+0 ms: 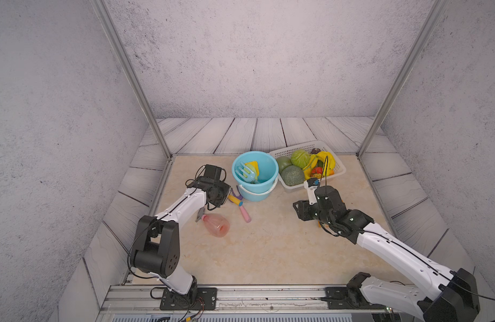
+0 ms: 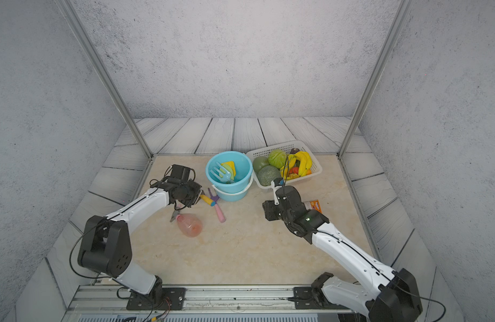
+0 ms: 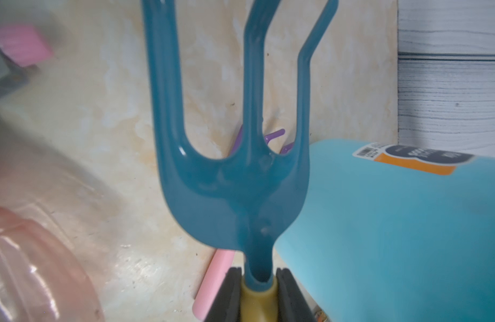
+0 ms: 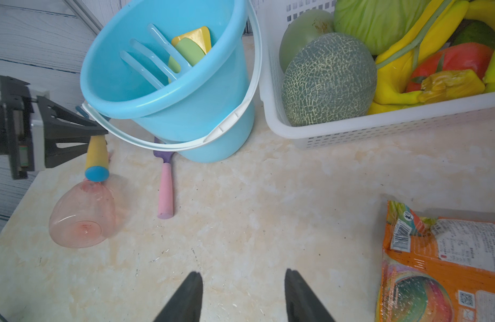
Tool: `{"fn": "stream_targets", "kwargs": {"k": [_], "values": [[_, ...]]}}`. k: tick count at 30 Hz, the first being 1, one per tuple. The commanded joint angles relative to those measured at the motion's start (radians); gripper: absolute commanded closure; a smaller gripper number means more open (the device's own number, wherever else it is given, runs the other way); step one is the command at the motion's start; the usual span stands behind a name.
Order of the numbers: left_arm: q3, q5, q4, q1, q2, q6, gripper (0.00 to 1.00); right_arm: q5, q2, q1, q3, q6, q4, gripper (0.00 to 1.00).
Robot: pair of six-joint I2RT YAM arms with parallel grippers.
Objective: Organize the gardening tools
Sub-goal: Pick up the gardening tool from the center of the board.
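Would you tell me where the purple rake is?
In both top views the purple rake lies beside the blue bucket, right of the pink spray bottle.

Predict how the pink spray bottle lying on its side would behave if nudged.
The pink spray bottle lies on its rounded side, so it would probably roll. It looks translucent and empty, so likely light. Its thin-looking wall may flex when squeezed.

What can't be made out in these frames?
Teal three-pronged plastic fork: prong tips cut off by the left wrist view's edge; head under the left gripper in both top views.
Purple rake with pink handle: head mostly behind the light-blue plastic bucket, right wrist view.
Orange printed packet: mostly under the right arm in both top views; cut off by the right wrist view's edge.
Translucent pink spray bottle: blurred, left wrist view.
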Motion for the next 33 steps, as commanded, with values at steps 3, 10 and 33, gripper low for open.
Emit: {"fn": "stream_targets", "kwargs": {"k": [3, 10, 33], "values": [[-0.040, -0.023, -0.060, 0.022, -0.136, 0.102, 0.89, 0.013, -0.043, -0.002, -0.006, 0.002, -0.017, 0.47], [-0.006, -0.027, -0.126, 0.024, -0.241, 0.242, 0.91, 0.011, -0.042, -0.002, -0.011, -0.006, -0.027, 0.46], [0.606, -0.183, -0.316, -0.206, 0.066, 0.576, 0.97, -0.033, -0.037, -0.002, -0.047, 0.015, -0.045, 0.43]]}}
